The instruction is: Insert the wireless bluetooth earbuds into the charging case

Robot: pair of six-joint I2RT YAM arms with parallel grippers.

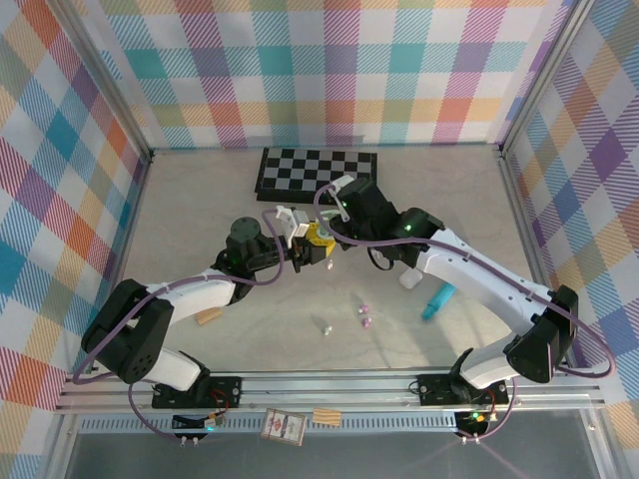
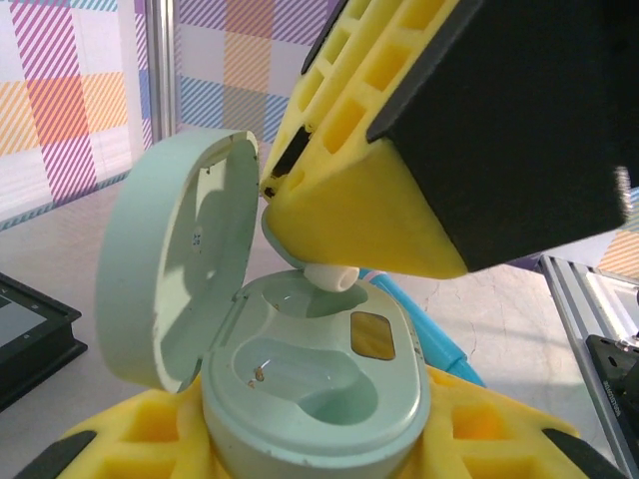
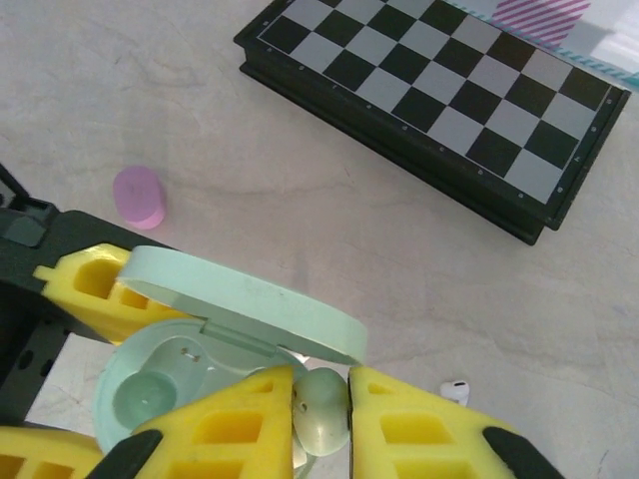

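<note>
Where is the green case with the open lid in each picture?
Left wrist: the green case sits bottom centre, with its lid open to the left.
Right wrist: it is at the bottom left, just above the earbud.
Top view: it is mid-table, where the left pincer and right pincer meet, too small to see well.
Shared landmark: the chessboard is at the top in the top view, the top right on the right wrist, and the left edge on the left wrist.
</note>
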